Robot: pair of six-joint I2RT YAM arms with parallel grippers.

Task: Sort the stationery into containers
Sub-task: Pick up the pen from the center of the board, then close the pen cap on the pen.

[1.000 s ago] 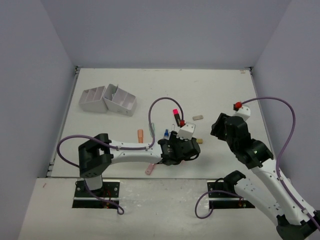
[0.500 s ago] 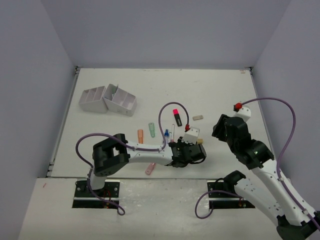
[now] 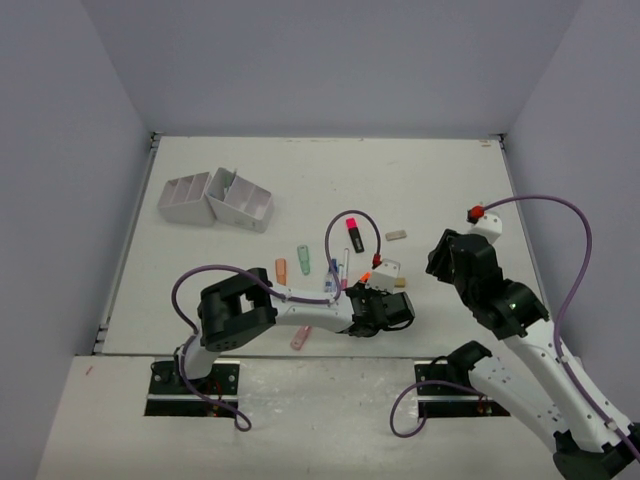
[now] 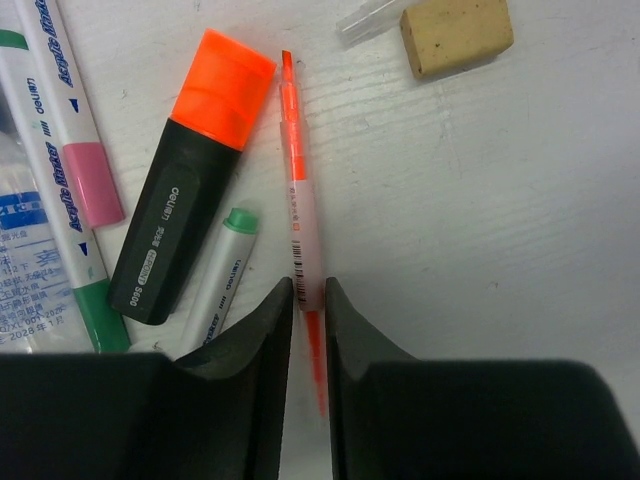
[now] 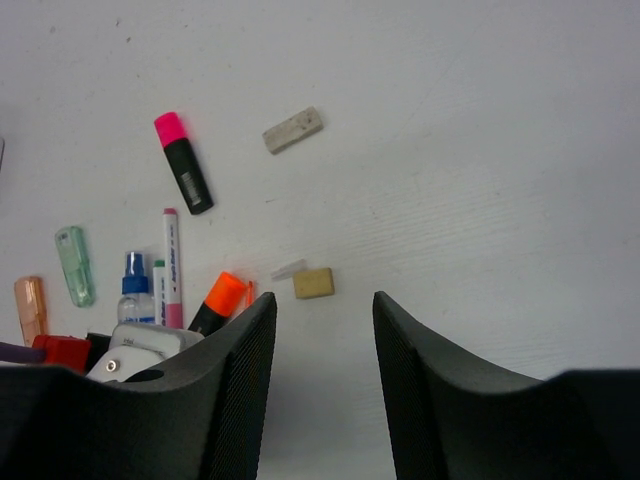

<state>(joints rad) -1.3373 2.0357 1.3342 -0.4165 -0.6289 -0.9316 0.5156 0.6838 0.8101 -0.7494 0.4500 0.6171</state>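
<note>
pinching the orange pen (image 4: 297, 190) between narrow jaws, the left gripper (image 4: 307, 290) has barely begun sorting, while the right gripper (image 5: 325, 300) gapes empty and stationery (image 3: 352, 236) lies loose, well apart from the organiser (image 3: 240, 210).

Orange highlighter (image 4: 190, 200) crowds the pen (image 4: 298, 200) — its other side lies open.

Two erasers (image 5: 293, 130), two black highlighters (image 5: 183, 163), one bottle (image 5: 134, 288)

Lilac-grey walls (image 3: 320, 60) on 3 sides — white tabletop (image 3: 440, 180).
</note>
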